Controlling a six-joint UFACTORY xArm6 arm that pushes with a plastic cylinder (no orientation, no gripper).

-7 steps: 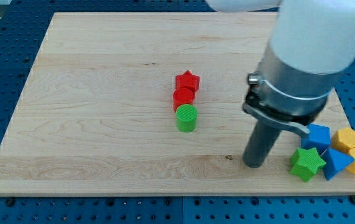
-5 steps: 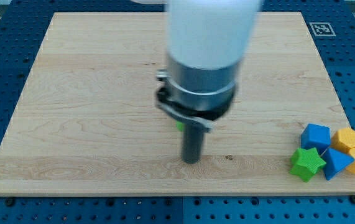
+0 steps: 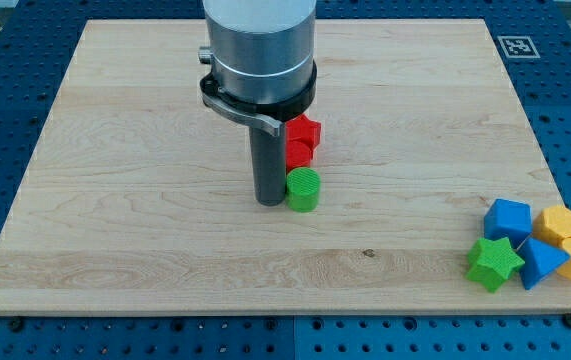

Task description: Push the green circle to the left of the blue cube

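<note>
Tool's rod, my tip (image 3: 268,201), nothing held, touching green circle (image 3: 303,189) at its right; blue cube (image 3: 507,219) far right.

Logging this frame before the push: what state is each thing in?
My tip: on the board, against the green circle's left side.
Green circle: upright, below the red blocks.
Blue cube: in the cluster at the view's right.
Green star: beside that cluster.
</note>
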